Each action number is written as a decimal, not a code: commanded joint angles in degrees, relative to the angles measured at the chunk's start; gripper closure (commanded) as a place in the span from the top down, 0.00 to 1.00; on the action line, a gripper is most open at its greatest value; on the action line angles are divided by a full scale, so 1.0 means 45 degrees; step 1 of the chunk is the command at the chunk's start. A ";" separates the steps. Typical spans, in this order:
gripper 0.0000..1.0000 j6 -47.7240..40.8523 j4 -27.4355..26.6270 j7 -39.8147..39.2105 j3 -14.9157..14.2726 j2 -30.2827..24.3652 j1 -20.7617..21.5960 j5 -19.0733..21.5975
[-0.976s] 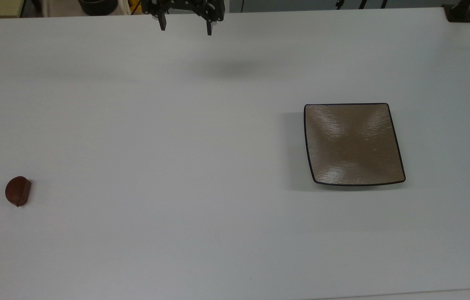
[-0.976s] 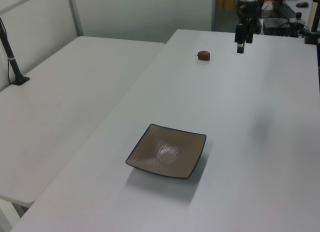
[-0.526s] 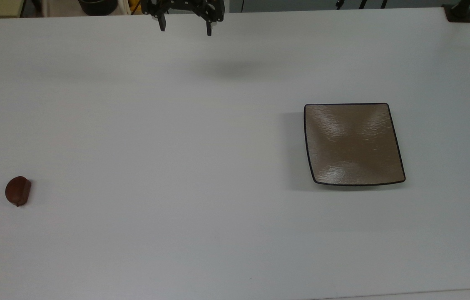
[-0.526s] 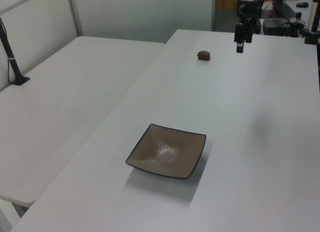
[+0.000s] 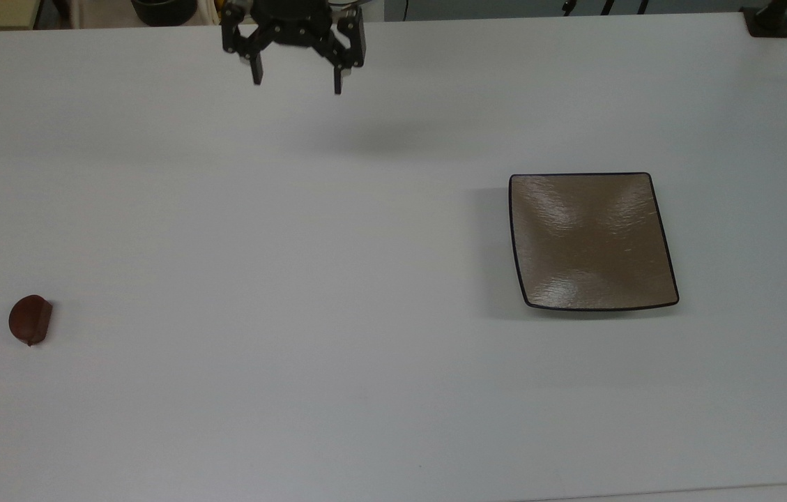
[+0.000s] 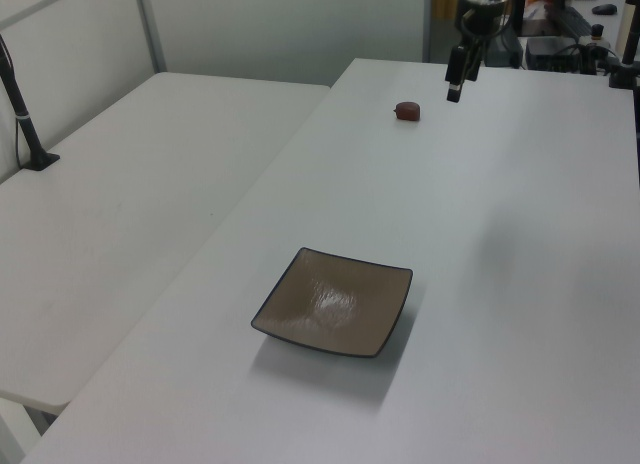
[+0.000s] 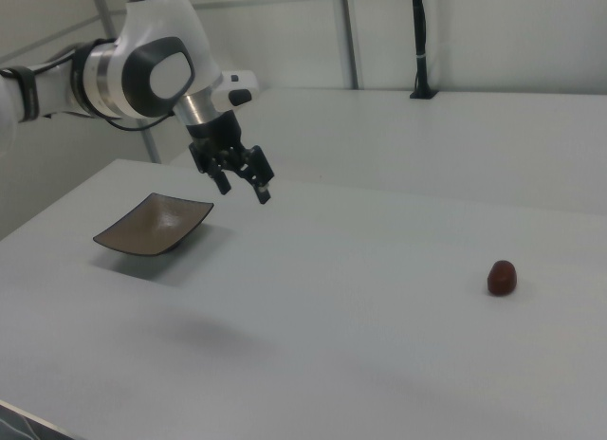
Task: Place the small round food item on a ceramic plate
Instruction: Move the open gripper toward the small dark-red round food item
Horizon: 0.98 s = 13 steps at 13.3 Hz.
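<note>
A white bench (image 5: 365, 279) sits beside a second white table (image 6: 130, 184) carrying a black post (image 6: 25, 114).

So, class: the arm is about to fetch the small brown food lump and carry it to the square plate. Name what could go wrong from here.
1. The small round food item is glossy and rounded with one flat side; the open gripper could squeeze it sideways so it pops out.
2. It lies on open table at the top view's left; a nudge might roll it away.
3. The ceramic plate is far across the table, so a weak grasp has a long carry to fail on.
</note>
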 commanded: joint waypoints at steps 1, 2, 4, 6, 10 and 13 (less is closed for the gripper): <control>1.00 0.1564 0.0346 -0.0486 0.0003 0.0624 -0.0543 -0.0770; 1.00 0.2052 0.0385 -0.0525 0.0003 0.0819 -0.0699 -0.1139; 1.00 0.3358 0.0386 -0.1030 -0.0211 0.1364 -0.1108 -0.1785; 1.00 0.4532 0.0425 -0.1423 -0.0310 0.2263 -0.1597 -0.1846; 1.00 0.5338 0.2761 -0.2107 -0.0310 0.5188 -0.3080 -0.1866; 1.00 0.5571 0.4793 -0.2147 -0.0329 0.7104 -0.3843 -0.1885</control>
